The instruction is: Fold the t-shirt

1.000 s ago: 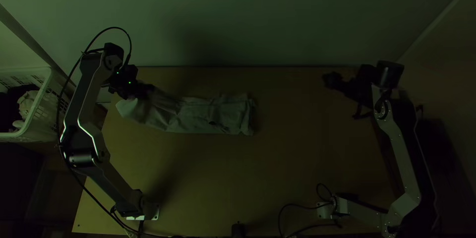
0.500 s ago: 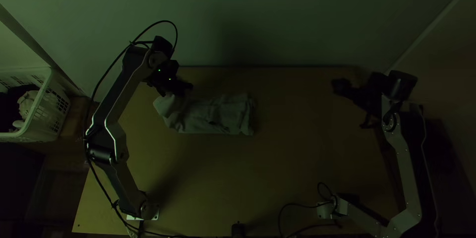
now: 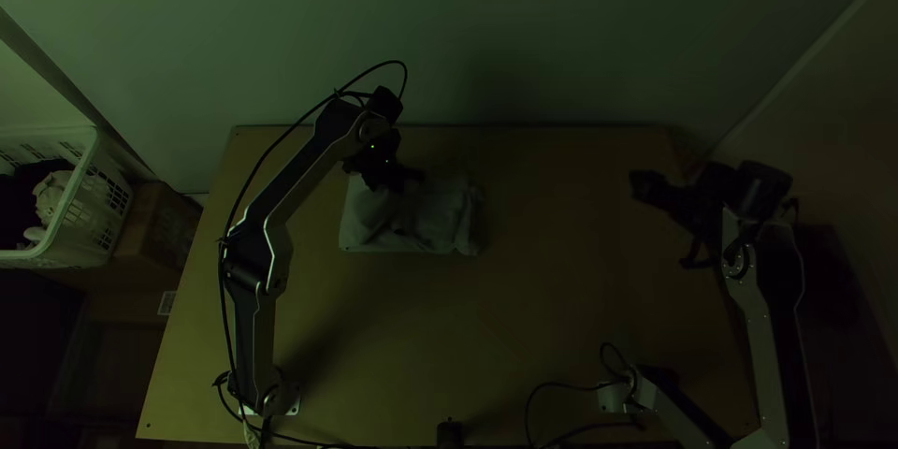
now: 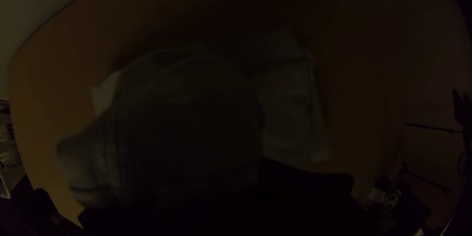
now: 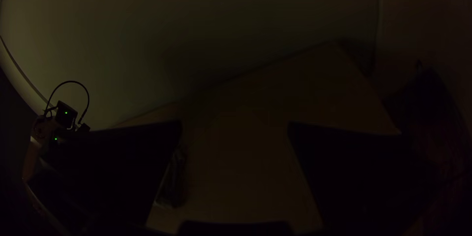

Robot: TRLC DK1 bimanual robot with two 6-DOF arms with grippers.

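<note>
Beyond the middle of a wooden desk point(image 3: 449, 346) lies the t-shirt point(image 3: 435, 225), pale and plain, in a small, roughly oblong bundle. Its near edge is fairly straight; its right-hand edge shows uneven layers, and the left part bulges, raised and rumpled. At its far side, the left tool point(image 3: 410, 178) seems to pinch a lifted part of the cloth. The right tool point(image 5: 235, 124) is wide apart and holds nothing, well to the shirt's right. Folding looks nearly done: this layer probably needs laying down, releasing and flattening.
</note>
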